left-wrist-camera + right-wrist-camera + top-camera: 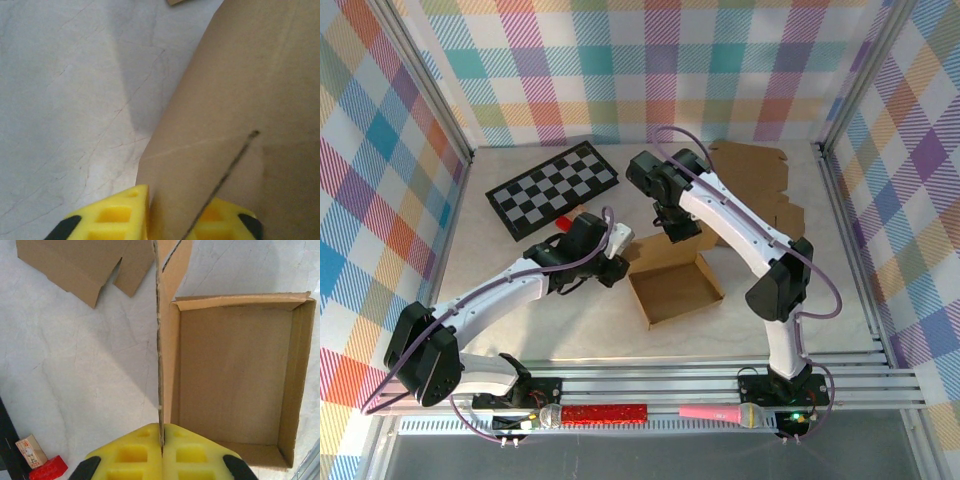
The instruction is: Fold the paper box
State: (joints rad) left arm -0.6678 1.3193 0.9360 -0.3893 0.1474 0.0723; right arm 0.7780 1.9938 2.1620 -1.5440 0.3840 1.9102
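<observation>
A: At the paper box mid-table with both: right gripper pinched shut on upright wall, left gripper still closing on left flap.
B: Could tear or buckle if pulled apart.

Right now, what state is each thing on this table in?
paper box, half folded, tray open on top, one flap standing upright
right gripper, shut on the box's upright flap
left gripper, still closing on another cardboard panel of the box
spare cardboard, unfolded, lying flat
chessboard, opened out, lying flat
</observation>
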